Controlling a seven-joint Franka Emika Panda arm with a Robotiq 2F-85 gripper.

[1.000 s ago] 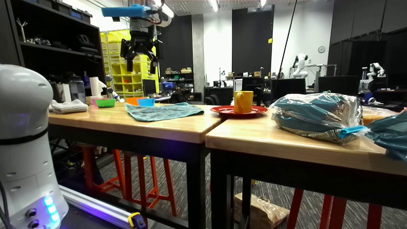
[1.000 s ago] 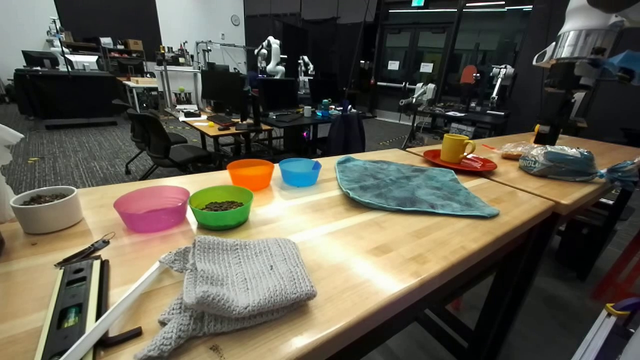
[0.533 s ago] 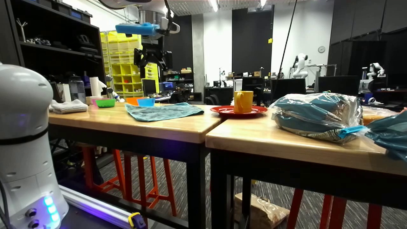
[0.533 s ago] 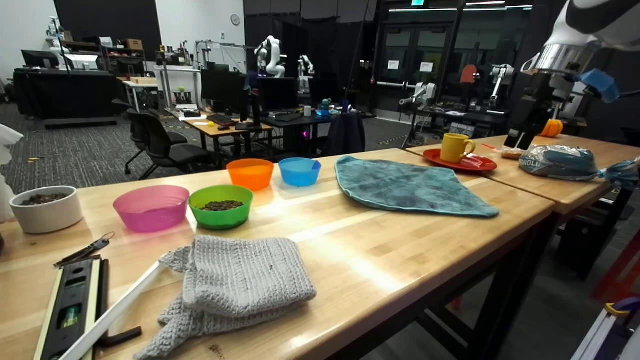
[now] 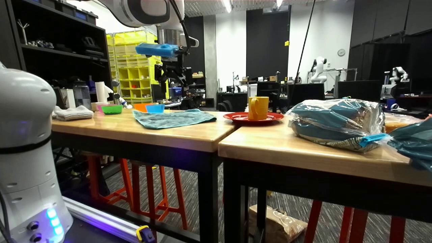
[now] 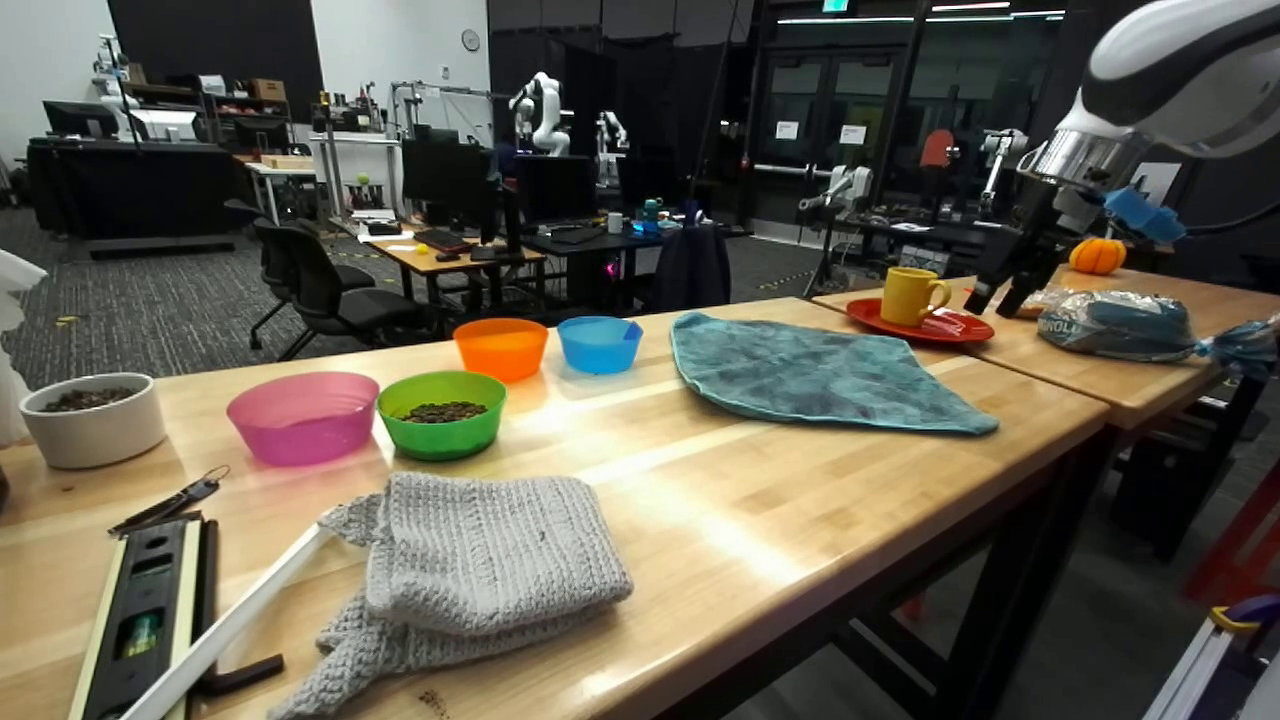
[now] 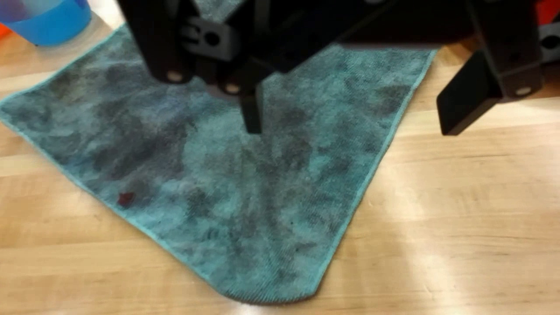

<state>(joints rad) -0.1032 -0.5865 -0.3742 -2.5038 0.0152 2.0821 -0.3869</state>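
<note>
The gripper (image 5: 174, 87) has just swung down and across and now hangs in the air near the blue-green cloth (image 5: 175, 118), jaws spread wide with nothing between them. The cloth lies flat on the table (image 6: 780, 475), one corner near the long edge. I'd say it's closer to reach, though the two aren't touching.

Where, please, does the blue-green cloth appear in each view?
In an exterior view, the blue-green cloth lies left of centre, at mid-height.
In an exterior view, the cloth lies right of centre.
In the wrist view, the cloth spans left and middle, partly behind the gripper.
Shared landmark: the blue bowl, near the cloth in all three.
</note>
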